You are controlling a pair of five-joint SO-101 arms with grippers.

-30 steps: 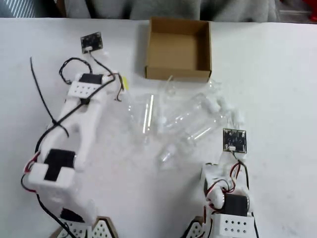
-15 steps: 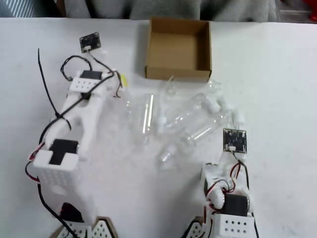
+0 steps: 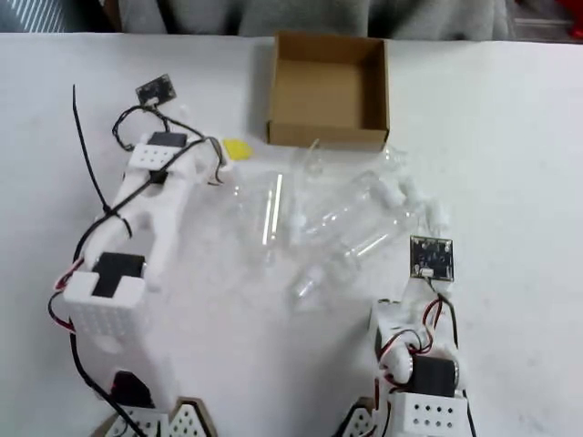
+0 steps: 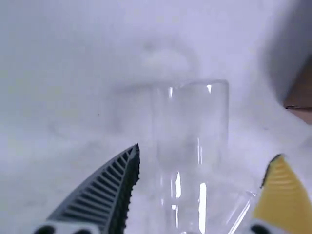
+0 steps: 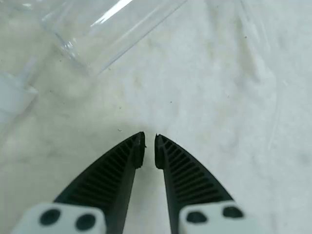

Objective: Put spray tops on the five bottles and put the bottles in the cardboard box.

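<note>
high view: left gripper spreads wide beside the nearest bottle

high view. over the last second the left arm (image 3: 137,218) has swung a little toward the far side of the table (image 3: 510,137). its yellow finger (image 3: 239,148), tucked in before, now sticks out sideways, so the left gripper (image 3: 230,159) has opened wide. it sits just beside the nearest bottle (image 3: 248,196), the outermost of the clear bottles (image 3: 346,223) lying in a loose heap near the front wall of the cardboard box (image 3: 328,137). the box holds nothing. i judge this to be the setup for a first grab, since no bottle is held, capped or boxed yet. small white pieces (image 3: 407,189) in the heap are probably spray tops, though i cannot be sure. the right arm (image 3: 414,364) sits back at the near edge, as it did a second ago.

left wrist view. the left gripper (image 4: 207,152) is wide open, and the nearest bottle (image 4: 192,122) lies ahead in the gap, not yet pinched. a corner of the cardboard box (image 4: 302,92) shows close by. the crowding looks like the main obstacle, because closing here could nudge the neighbouring bottles.

right wrist view. the right gripper (image 5: 146,139) is nearly closed on nothing, over bare table. a bottle (image 5: 107,29) lies ahead of it, with a white piece (image 5: 12,95) off to one side.
</note>
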